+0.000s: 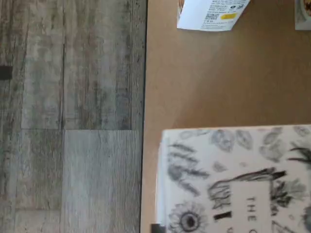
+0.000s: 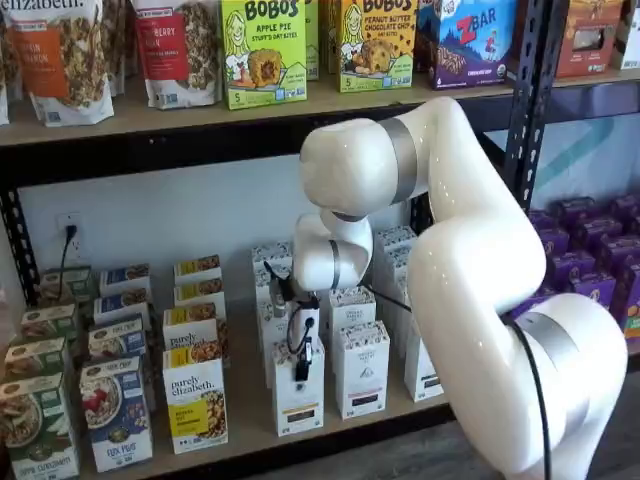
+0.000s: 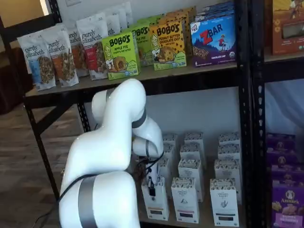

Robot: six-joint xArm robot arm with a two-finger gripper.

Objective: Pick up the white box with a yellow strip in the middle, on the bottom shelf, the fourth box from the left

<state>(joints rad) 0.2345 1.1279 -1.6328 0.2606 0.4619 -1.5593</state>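
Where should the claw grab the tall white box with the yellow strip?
Probably the top end of the white box, from above and the front: it stands upright at the bottom shelf's front edge, with close neighbours, so only its narrow top sides look free.

Upper shelf stock, plus neighbours below.
Green Bobo's apple pie box (image 2: 264, 50) left of yellow Bobo's peanut butter box (image 2: 378, 42); blue ZBar carton (image 3: 213, 40) further right; purple boxes (image 2: 585, 262) far right, lower.
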